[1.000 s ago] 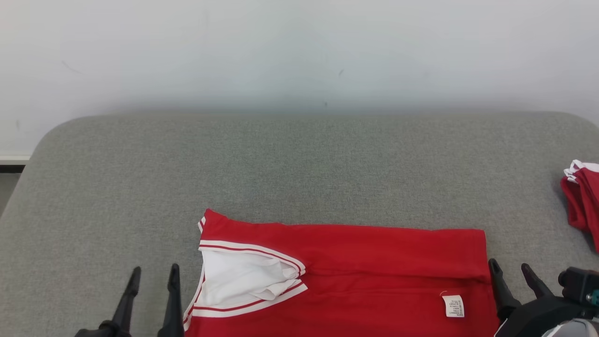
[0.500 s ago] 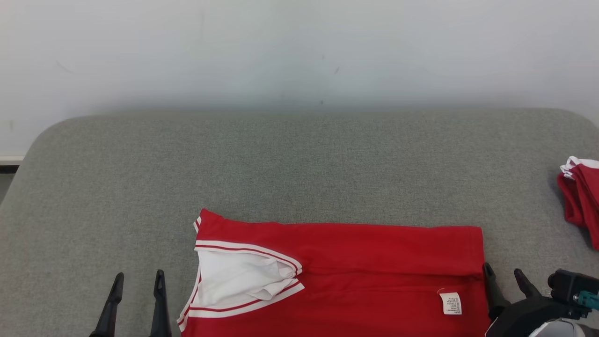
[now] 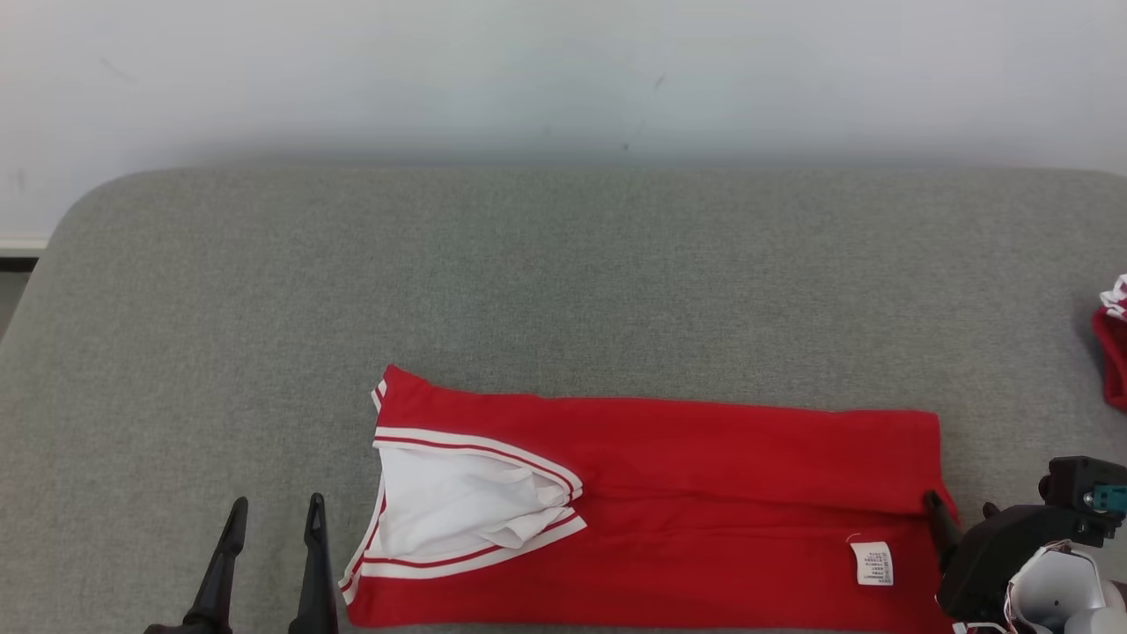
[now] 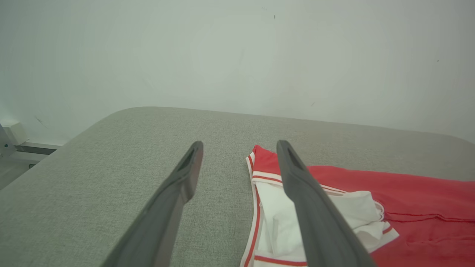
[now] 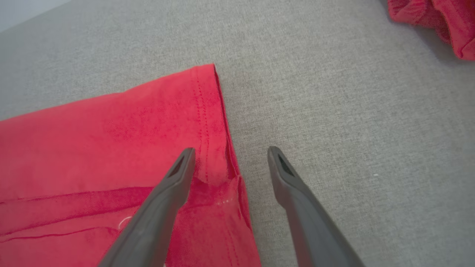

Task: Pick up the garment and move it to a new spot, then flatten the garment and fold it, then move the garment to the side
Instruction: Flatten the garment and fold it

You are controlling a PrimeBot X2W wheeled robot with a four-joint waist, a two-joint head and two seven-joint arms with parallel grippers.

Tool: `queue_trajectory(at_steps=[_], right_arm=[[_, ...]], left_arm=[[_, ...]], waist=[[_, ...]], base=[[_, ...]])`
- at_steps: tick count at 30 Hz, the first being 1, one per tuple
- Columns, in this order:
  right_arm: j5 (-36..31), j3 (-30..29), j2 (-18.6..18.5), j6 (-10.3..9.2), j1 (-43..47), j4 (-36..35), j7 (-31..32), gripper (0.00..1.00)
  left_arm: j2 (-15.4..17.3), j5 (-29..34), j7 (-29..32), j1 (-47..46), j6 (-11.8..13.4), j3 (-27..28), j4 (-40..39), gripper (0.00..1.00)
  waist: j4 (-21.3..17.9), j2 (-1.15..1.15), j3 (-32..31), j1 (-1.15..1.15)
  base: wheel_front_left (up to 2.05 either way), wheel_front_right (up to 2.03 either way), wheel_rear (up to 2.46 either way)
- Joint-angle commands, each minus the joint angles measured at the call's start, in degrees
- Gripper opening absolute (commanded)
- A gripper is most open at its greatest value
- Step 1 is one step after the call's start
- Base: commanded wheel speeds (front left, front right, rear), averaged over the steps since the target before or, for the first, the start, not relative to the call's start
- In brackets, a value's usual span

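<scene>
The garment [image 3: 704, 493] is a red shirt folded into a long strip on the grey padded surface [image 3: 563, 282], white-trimmed collar [image 3: 458, 502] to the left and a small white label [image 3: 872, 563] near the right end. My left gripper [image 3: 276, 502] stands open just left of the collar, apart from the cloth. From the left wrist, the open left gripper [image 4: 239, 144] frames the collar corner of the garment [image 4: 408, 193]. My right gripper [image 3: 960, 504] is open at the right hem. In the right wrist view the right gripper [image 5: 231, 149] straddles the hem edge of the garment [image 5: 111, 129].
Another red garment with white trim [image 3: 1111, 352] lies bunched at the far right edge of the surface, also visible as a red heap [image 5: 438, 18] beyond my right fingers. A pale wall [image 3: 563, 70] rises behind the surface. Bare grey padding stretches behind the shirt.
The head camera has shifted, so the whole picture moved. Relative to the shirt, my right gripper has come in from beside the hem to its edge. The garment lies as before.
</scene>
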Motion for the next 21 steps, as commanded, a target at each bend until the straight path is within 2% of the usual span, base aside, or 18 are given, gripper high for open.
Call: queue_trajectory(at_steps=[1, 11, 12, 13, 14, 15, 16, 21], right_arm=[[-0.64, -0.40, -0.15, -0.16, -0.52, 0.45, 1.18, 1.00], [-0.94, 0.21, 1.20, -0.03, -0.68, 2.69, 6.17, 1.00], [-0.89, 0.41, 1.33, -0.02, -0.73, 2.93, 6.48, 0.93], [-0.81, 0.65, 1.46, -0.01, -0.75, 3.14, 6.83, 0.42], [-0.77, 1.00, 1.60, -0.01, -0.78, 3.27, 7.09, 0.28], [-0.77, 1.17, 1.69, -0.01, -0.78, 3.23, 7.22, 0.07], [-0.78, 1.19, 1.74, -0.01, -0.80, 3.15, 7.26, 0.00], [-1.65, 0.31, 1.39, -0.03, -1.10, 2.13, 5.77, 0.00]], left_arm=[[-0.12, 0.11, -0.16, -0.84, -0.06, -0.08, 0.21, 1.00], [-0.21, -0.82, -0.16, -1.86, -0.02, -0.94, 0.78, 1.00], [-0.21, -0.87, -0.16, -1.87, -0.02, -1.02, 0.87, 1.00], [-0.22, -0.90, -0.16, -1.88, -0.03, -1.12, 0.96, 1.00], [-0.21, -0.94, -0.16, -1.91, -0.03, -1.21, 1.04, 1.00], [-0.22, -0.95, -0.16, -1.94, -0.03, -1.27, 1.10, 1.00], [-0.22, -0.93, -0.16, -1.97, -0.03, -1.29, 1.16, 1.00], [-0.24, -0.98, -0.16, -1.72, -0.03, -1.09, 1.28, 1.00]], waist=[[1.02, 0.00, 1.35, 0.00], [2.41, 0.00, 3.28, 0.00], [2.45, 0.00, 3.34, 0.00], [2.50, 0.00, 3.37, 0.00], [2.54, 0.00, 3.37, 0.00], [2.57, 0.00, 3.35, 0.00], [2.57, 0.00, 3.32, 0.00], [2.30, 0.00, 3.08, 0.00]], base=[[0.00, 0.00, 0.00], [0.00, 0.00, 0.00], [0.00, 0.00, 0.00], [0.00, 0.00, 0.00], [0.00, 0.00, 0.00], [0.00, 0.00, 0.00], [0.00, 0.00, 0.00], [0.00, 0.00, 0.00]])
